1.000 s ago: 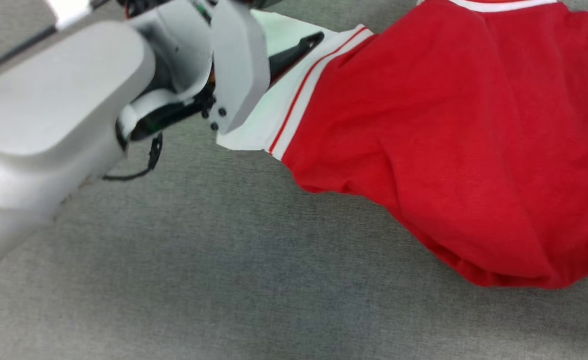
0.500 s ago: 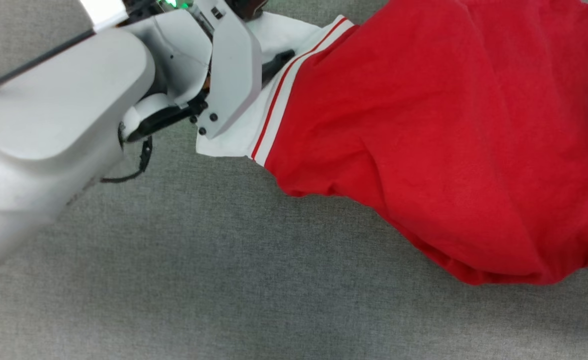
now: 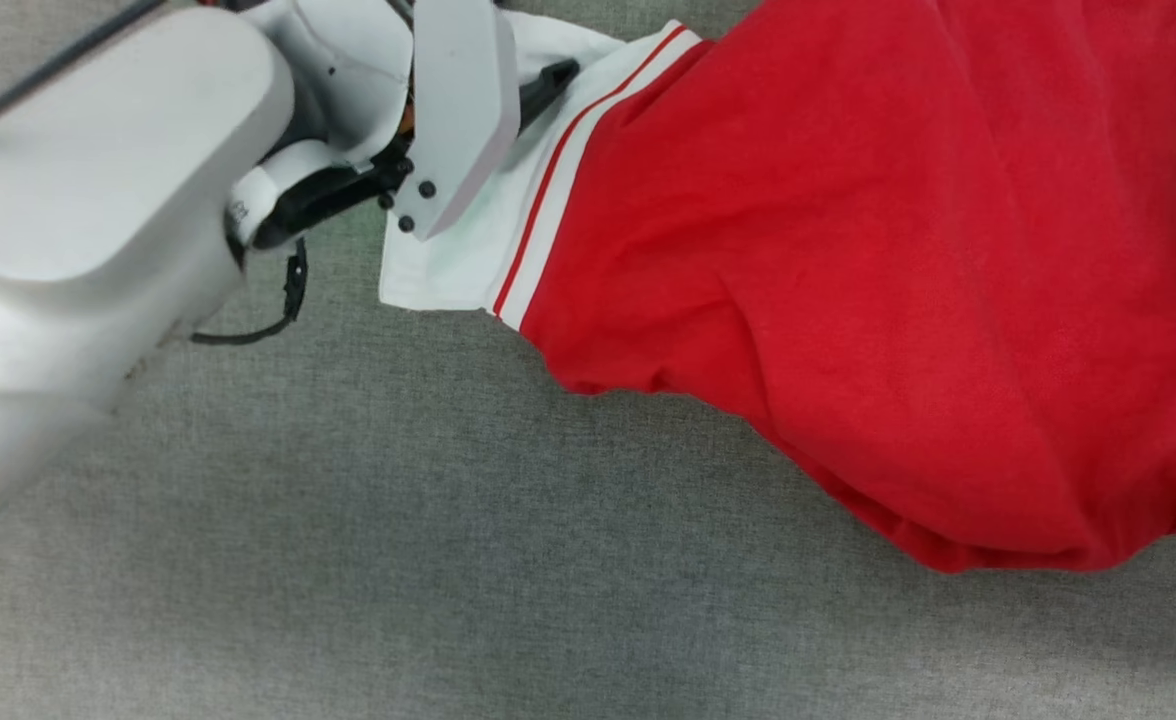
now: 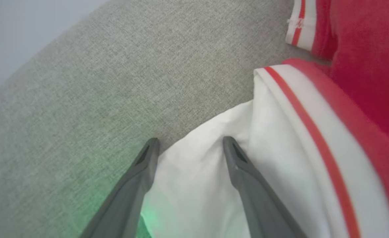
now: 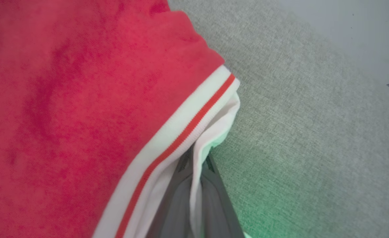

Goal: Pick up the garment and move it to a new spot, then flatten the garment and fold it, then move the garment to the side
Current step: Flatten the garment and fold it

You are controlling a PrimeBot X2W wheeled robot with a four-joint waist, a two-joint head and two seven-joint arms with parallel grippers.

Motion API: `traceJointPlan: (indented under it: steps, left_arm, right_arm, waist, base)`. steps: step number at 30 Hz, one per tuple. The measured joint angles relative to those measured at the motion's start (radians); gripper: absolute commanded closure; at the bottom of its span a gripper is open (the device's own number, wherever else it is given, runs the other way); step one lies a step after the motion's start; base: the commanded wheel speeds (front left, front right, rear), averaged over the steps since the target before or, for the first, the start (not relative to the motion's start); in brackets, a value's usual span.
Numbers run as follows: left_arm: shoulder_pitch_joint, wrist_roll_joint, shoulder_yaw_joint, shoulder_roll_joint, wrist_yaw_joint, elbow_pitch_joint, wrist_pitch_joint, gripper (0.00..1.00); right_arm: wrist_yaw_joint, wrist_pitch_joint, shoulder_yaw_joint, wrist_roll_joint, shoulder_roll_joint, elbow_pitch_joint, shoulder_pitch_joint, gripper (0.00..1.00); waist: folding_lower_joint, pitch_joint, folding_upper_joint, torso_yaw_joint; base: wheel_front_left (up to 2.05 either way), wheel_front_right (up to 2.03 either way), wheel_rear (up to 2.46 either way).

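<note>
The garment [image 3: 848, 280], a bright red jersey with white sleeves and red-white striped trim, lies rumpled on the grey fabric surface [image 3: 398, 560]. In the head view my pale left forearm [image 3: 98, 200] reaches from the upper left, and one dark finger [image 3: 548, 80] lies over the white sleeve [image 3: 458, 260]. In the left wrist view my left gripper [image 4: 190, 143] is open, its tips straddling a ridge of white sleeve [image 4: 197, 185]. My right gripper [image 5: 196, 162] is shut on a fold of the other white sleeve [image 5: 214, 132], beside the striped trim [image 5: 194, 125].
The grey fabric surface [image 4: 98, 82] stretches around the garment, with bare room below and left of it in the head view. A pale wall or edge [image 5: 346, 26] shows beyond the surface in the right wrist view.
The head view has shifted, so the garment sits a little further left in the picture. My left gripper stays open over the white sleeve.
</note>
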Motion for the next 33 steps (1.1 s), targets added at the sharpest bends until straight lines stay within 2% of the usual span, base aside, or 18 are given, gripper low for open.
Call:
traceJointPlan:
  steps: [1,2,4,5,7,10,14,20,26,33]
  left_arm:
    - [0.000,-0.017,0.002,0.004,0.002,-0.008,0.021,0.00]
    - [0.000,-0.027,0.002,0.009,0.003,-0.017,0.033,0.13]
    - [0.000,-0.039,0.002,0.017,0.003,-0.031,0.052,0.54]
    - [0.000,-0.046,0.002,0.020,0.003,-0.039,0.061,0.65]
    - [0.000,-0.053,0.002,0.024,0.003,-0.052,0.077,1.00]
    - [0.004,-0.062,0.001,0.027,0.001,-0.064,0.080,1.00]
    - [0.005,-0.091,-0.007,0.028,-0.002,-0.040,0.017,1.00]
    - [0.026,-0.182,-0.024,0.021,-0.002,0.042,-0.188,1.00]
    - [0.036,-0.308,0.000,0.035,-0.002,0.093,-0.396,1.00]
    - [0.042,-0.406,0.043,0.044,-0.002,0.143,-0.528,1.00]
  right_arm:
    - [0.000,0.000,0.000,0.000,0.000,0.001,0.000,1.00]
    - [0.000,0.000,0.000,0.000,0.000,0.002,0.000,1.00]
    - [0.000,0.000,0.000,0.000,0.001,0.003,-0.001,1.00]
    - [0.000,0.000,0.000,0.000,0.002,0.004,-0.002,1.00]
    - [0.000,-0.002,0.000,0.001,0.002,0.004,-0.002,1.00]
    - [0.000,-0.005,0.000,0.002,0.003,0.004,-0.004,1.00]
    - [0.000,-0.033,-0.005,0.007,0.016,0.018,-0.005,1.00]
    - [0.001,-0.090,-0.045,0.028,0.067,0.066,0.008,1.00]
    - [0.006,-0.108,-0.120,0.045,0.080,0.103,0.027,1.00]
    - [0.006,-0.139,-0.259,0.043,0.132,0.162,0.000,1.00]
  waist:
    - [0.0000,0.000,0.0000,0.000]
    - [0.0000,-0.001,0.0000,0.001]
    - [0.0000,0.000,0.0000,0.001]
    - [0.0000,0.000,0.0000,0.001]
    - [0.0000,0.001,0.0000,0.001]
    - [0.0000,0.004,-0.0001,0.000]
    - [0.0000,-0.002,0.0000,-0.001]
    - [0.0000,-0.047,0.0000,0.001]
    - [0.0000,-0.113,0.0000,0.011]
    - [0.0000,-0.178,0.0000,0.038]
  base:
    - [0.00,0.00,0.00]
    - [0.00,0.00,0.00]
    - [0.00,0.00,0.00]
    - [0.00,0.00,0.00]
    - [0.00,0.00,0.00]
    - [0.00,0.00,0.00]
    - [0.00,0.00,0.00]
    - [0.00,0.00,0.00]
    - [0.00,0.00,0.00]
    - [0.00,0.00,0.00]
